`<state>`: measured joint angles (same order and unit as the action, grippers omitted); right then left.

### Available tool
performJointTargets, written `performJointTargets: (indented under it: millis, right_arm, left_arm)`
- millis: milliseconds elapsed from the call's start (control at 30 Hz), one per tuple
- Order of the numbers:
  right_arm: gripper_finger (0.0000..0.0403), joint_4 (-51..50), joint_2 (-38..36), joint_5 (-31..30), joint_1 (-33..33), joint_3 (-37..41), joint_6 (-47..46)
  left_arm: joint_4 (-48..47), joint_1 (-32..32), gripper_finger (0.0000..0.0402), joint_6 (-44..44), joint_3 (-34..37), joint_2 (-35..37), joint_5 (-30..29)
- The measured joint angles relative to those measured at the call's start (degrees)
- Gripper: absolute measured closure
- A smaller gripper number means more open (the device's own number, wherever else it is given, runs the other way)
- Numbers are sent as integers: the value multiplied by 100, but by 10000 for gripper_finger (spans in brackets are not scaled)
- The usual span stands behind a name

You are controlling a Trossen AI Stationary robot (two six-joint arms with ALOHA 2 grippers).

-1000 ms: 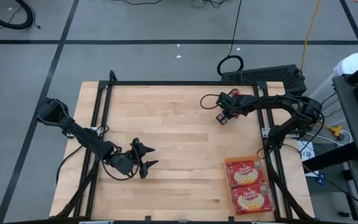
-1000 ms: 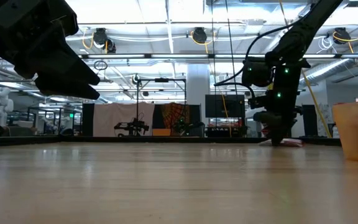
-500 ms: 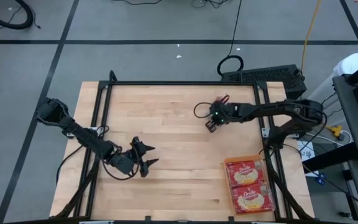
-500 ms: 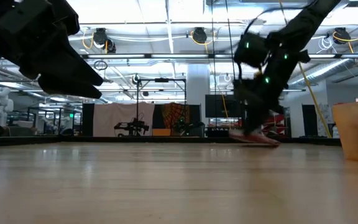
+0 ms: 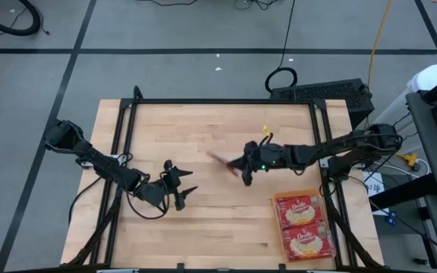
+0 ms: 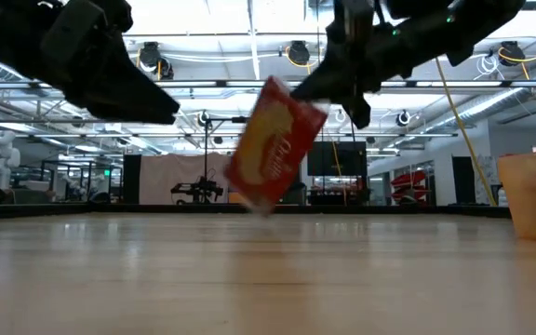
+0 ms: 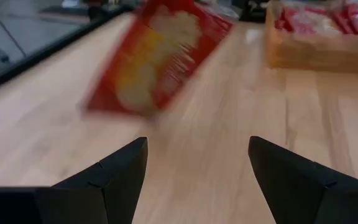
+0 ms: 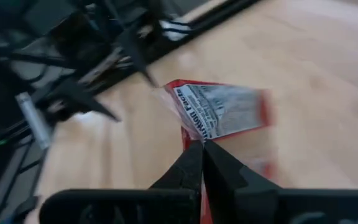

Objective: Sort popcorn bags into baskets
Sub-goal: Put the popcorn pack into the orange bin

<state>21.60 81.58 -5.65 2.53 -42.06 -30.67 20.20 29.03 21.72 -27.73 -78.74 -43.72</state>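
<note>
Right pincer (image 5: 246, 171), now pinching a popcorn bag (image 6: 273, 144), has lifted it off the surface (image 5: 203, 220), ready for the basket (image 5: 278, 220); left pincer (image 5: 180, 187) waits spread.

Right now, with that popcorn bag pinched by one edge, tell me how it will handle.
Likely light: the right gripper holds the popcorn bag clear of the table by one edge. Probably fairly stiff: it stays flat in the low view. It may swing, since it hangs tilted.
</note>
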Motion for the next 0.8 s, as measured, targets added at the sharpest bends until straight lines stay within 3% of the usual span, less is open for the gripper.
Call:
performJointTargets:
  millis: [367, 800]
  right_arm:
    - [403, 313, 13, -13, 747, -4, 205]
    - [403, 854, 13, -490, 1294, -4, 293]
  left_arm:
    - [1040, -21, 119, -1262, 0, 0, 88]
    - [2026, -764, 119, -2164, 0, 0, 1751]
